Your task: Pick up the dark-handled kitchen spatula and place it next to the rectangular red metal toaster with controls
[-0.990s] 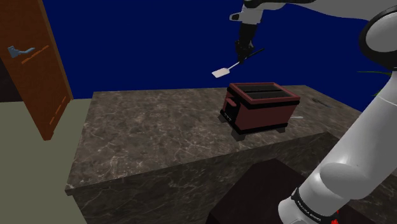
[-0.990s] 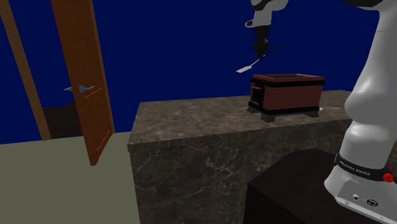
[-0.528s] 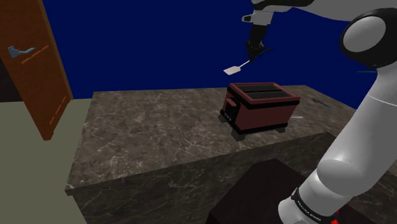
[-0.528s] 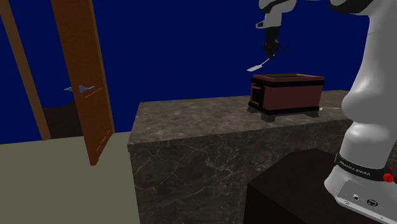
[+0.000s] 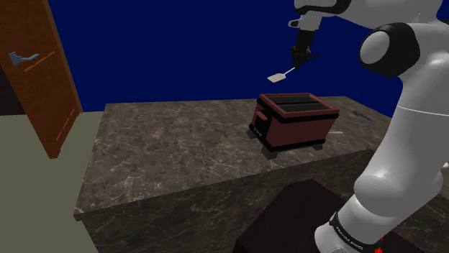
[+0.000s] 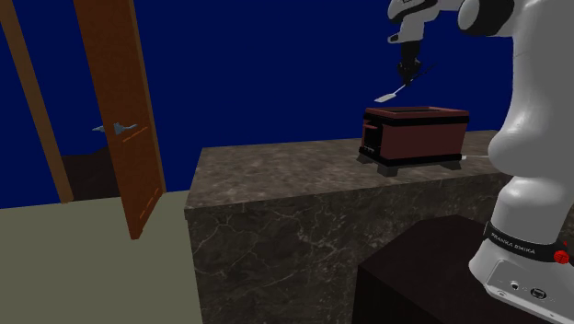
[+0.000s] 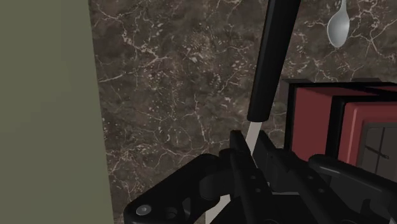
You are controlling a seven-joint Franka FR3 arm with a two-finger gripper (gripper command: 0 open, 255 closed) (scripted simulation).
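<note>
One brown wooden door (image 5: 36,79) stands at the shoulder view's far left, rising from the olive floor (image 5: 36,187), and it carries one grey lever handle (image 5: 20,58). A blue wall (image 5: 165,50) runs behind everything.

To the right of the door is one dark veined stone counter (image 5: 173,154). One dark red rectangular toaster (image 5: 295,122) sits on it toward the right end. The toaster has a black base and a small dark control on the end that faces the shoulder view's left.

Above the toaster, well clear of it and of the counter, hangs the one spatula with a black handle and a pale blade (image 5: 283,72). It is tilted, with the blade lower and toward the shoulder view's left and the handle rising to the right. The single all-black gripper (image 5: 301,57) points downward and has hold of it. In the wrist view the two fingers (image 7: 238,153) are closed tight on the thin pale neck just below the handle.

The wrist view also shows one silvery spoon (image 7: 337,27) lying on the counter, apart from the toaster.

Further right, the one white arm (image 5: 403,122) arches up from the lower right corner. One dark box stand (image 5: 288,223) sits beneath it, just in front of the counter.
</note>
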